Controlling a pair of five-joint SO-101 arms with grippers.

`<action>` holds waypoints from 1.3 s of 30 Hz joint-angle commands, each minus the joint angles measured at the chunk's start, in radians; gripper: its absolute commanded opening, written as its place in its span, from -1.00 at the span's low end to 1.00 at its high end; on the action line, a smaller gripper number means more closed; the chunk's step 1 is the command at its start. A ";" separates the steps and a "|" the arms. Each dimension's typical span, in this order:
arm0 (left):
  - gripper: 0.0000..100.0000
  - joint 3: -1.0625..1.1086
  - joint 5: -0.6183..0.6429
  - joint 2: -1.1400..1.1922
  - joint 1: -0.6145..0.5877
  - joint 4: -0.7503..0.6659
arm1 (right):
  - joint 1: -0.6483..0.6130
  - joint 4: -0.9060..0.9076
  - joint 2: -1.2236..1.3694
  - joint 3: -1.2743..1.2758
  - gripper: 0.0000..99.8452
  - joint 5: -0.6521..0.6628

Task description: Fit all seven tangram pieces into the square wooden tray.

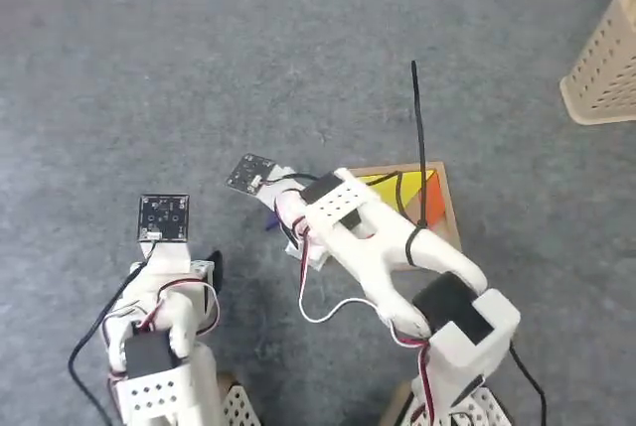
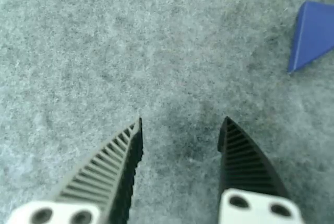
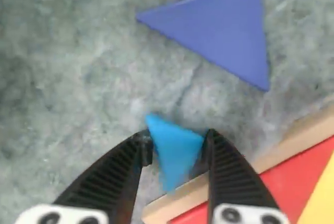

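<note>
Blue triangle (image 2: 313,33) lies flat on the grey surface (image 2: 104,36) near your left hand (image 2: 182,121) — that hand is part open, holding nothing. Your right hand (image 3: 176,136) is clamped on a small cyan triangle (image 3: 175,158) at the tray (image 3: 292,135) rim — a red piece (image 3: 292,192) and a yellow piece (image 3: 324,208) lie inside.

Bench (image 1: 119,78): grey felt-like cloth, fuzzy, matt. Right hand (image 3: 177,136): black plastic fingers (image 3: 117,174), ribbed, dull; white plastic base, faint sheen. Left hand (image 2: 182,121): same ribbed black plastic. Light blue triangle (image 3: 175,156) pinched between right hand's fingers: smooth, matt. Dark blue triangle (image 3: 219,31) beyond its fingertips: smooth, matt. Tray (image 3: 292,140) beside right hand: pale bare wood, matt; red piece (image 3: 292,182) inside smooth.
</note>
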 commanded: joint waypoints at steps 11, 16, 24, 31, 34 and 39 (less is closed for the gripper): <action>-0.55 -0.004 0.008 -0.017 -0.005 0.006 | 0.051 0.137 -0.294 -0.043 -0.89 -0.040; -0.55 -0.004 0.008 -0.017 -0.005 0.006 | 0.107 0.202 -0.453 0.018 -0.89 -0.038; -0.55 -0.004 0.008 -0.017 -0.005 0.006 | 0.321 0.219 -0.708 0.204 -0.89 -0.034; -0.55 -0.004 0.008 -0.017 -0.005 0.006 | 0.357 0.211 -0.742 0.296 -0.89 -0.040; -0.55 -0.004 0.008 -0.017 -0.005 0.006 | 0.318 0.217 -0.739 0.255 -0.89 -0.043; -0.55 -0.004 0.008 -0.017 -0.005 0.006 | 0.188 0.213 -0.621 0.146 -0.77 -0.161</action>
